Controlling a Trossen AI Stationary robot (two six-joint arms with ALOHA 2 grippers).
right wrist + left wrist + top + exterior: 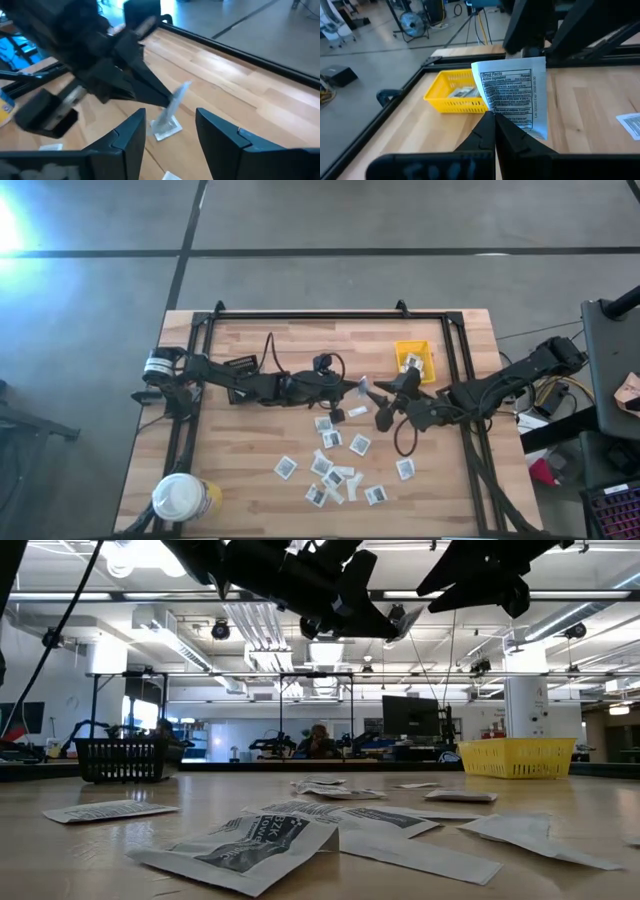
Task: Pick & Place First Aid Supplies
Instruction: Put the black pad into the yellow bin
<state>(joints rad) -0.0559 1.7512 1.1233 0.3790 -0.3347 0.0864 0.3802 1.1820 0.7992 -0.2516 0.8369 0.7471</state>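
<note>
Our left gripper (352, 387) is up in the air over the middle of the bench (250, 470). Its fingers (487, 131) are pinched tight on one white packet (515, 95) with small print on it. Our right gripper (378, 396) is just beside it, so close that the two almost touch. Its fingers (131, 134) are partly open, and the held packet hangs right in front of them. The right arm and its dark parts stand close behind the packet, so the space there is crowded. The small yellow bin (415, 361) sits on the bench a bit past both grippers, and it has some packets inside. The other packets (330, 465) lie flat and scattered on the bench below and on the near side of the grippers, many with dark grey middles. One small packet (164, 128) lies on the wood right under the held one. A round tub with a white lid (182, 498) stands far off at the bench's near corner on the left arm's side.
</note>
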